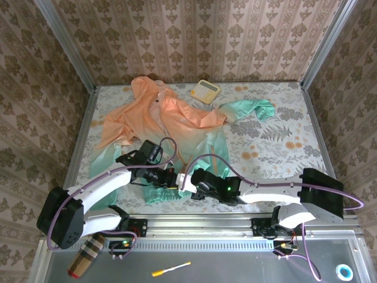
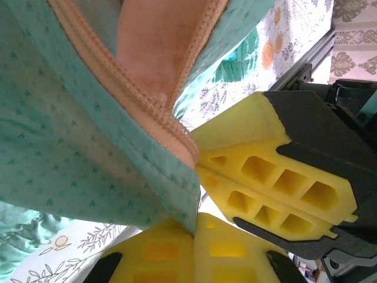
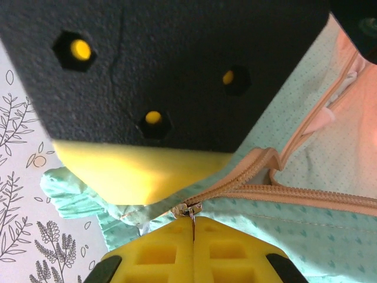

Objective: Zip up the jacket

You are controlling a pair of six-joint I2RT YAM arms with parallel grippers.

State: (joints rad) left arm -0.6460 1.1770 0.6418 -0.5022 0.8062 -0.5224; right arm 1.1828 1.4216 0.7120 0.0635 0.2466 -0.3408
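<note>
Since both arms meet at the near teal hem (image 2: 171, 200), we read this as the start of the pull. The thin shiny hooded windbreaker jacket (image 1: 171, 118), peach-orange fading to mint-teal, lies spread and rumpled on the floral table (image 1: 283, 159). It reaches away from both grippers, hood (image 1: 144, 85) farthest off.

The left gripper (image 2: 194, 233) has its yellow foam pads (image 2: 159, 250) closed tight on the hem fabric, just beside the zipper's foot. The right gripper (image 3: 193, 227) is closed too, pinching the small metal slider (image 3: 189, 209) right at its fingertips. The two grippers sit tip to tip, touching or nearly so.

From the slider, the orange toothed zipper (image 3: 306, 196) runs ahead of the right gripper and away from it. Its two tapes lie together a short way, then part, with peach lining (image 3: 347, 130) between them. So the long axis points from the right gripper's tips toward the hood.

We judge the right arm is the puller, drawing along that line. The left arm is the anchor that stops the hem from following. Risk: thin fabric catching in the slider.
</note>
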